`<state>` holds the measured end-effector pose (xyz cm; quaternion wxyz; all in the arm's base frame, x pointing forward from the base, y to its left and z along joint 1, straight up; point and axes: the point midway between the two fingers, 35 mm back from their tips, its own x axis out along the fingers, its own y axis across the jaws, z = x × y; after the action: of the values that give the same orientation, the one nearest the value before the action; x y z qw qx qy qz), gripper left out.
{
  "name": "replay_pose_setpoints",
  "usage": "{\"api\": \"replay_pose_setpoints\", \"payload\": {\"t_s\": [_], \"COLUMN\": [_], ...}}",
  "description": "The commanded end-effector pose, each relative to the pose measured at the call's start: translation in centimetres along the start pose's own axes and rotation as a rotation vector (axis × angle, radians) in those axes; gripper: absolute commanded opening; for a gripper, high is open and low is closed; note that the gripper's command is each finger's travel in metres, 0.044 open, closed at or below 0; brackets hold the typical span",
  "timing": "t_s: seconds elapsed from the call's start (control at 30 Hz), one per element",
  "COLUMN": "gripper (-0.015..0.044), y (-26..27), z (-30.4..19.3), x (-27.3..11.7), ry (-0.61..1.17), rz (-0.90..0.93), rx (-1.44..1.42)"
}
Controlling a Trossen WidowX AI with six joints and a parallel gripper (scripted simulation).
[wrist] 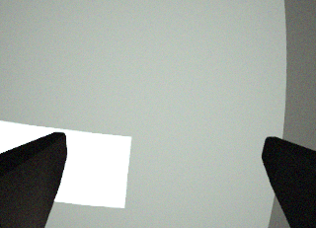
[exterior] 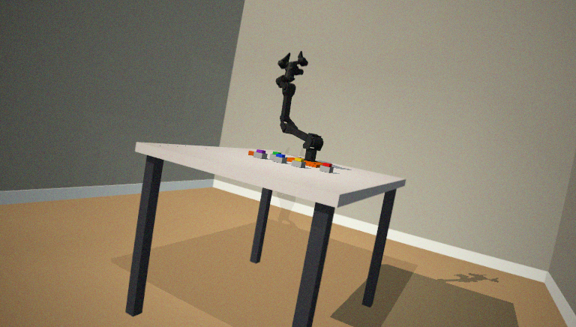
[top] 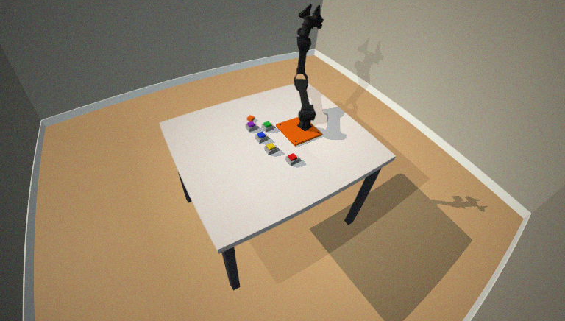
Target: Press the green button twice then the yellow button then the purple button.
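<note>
Currently my pincer [top: 312, 10] points upward with its jaws spread wide, holding nothing. All buttons sit far below it on the table [top: 233, 192]. The green button [top: 267, 124] lies nearest my base; the purple button [top: 250, 124] sits just beyond it, touching or nearly touching an orange block [top: 250, 117]. Risk: a long descent with wide jaws may clip the blue button [top: 260, 135] beside green. Later, pressing purple may nudge the block.

The arm [top: 302, 76] stood reared nearly upright from its base, bent at the elbow, its wrist turned skyward. The gripper [top: 311, 9] pointed up, fingers spread wide apart with nothing between them.
</note>
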<state>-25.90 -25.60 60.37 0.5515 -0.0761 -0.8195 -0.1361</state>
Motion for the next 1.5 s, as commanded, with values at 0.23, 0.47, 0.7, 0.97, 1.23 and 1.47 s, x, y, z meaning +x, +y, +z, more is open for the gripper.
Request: {"api": "replay_pose_setpoints", "payload": {"t_s": [0.23,0.47,0.7,0.97,1.23,1.47], "gripper": [0.0400,0.0400,0.0400,0.0400,0.0400,0.0400], "y": [12.8,24.2,33.2,38.7,38.5,33.7], "z": [-2.4,-7.0,-13.6,-21.9,-28.8,-31.4], "x": [1.6,-0.4,-6.1,-16.0,-28.7,-40.2], "ry": [0.157,0.374,0.663,1.069,1.574,2.090], "rz": [0.301,0.572,0.811,1.015,1.117,1.080], "rx": [-0.001,-0.023,-0.066,-0.116,-0.177,-0.236]}}
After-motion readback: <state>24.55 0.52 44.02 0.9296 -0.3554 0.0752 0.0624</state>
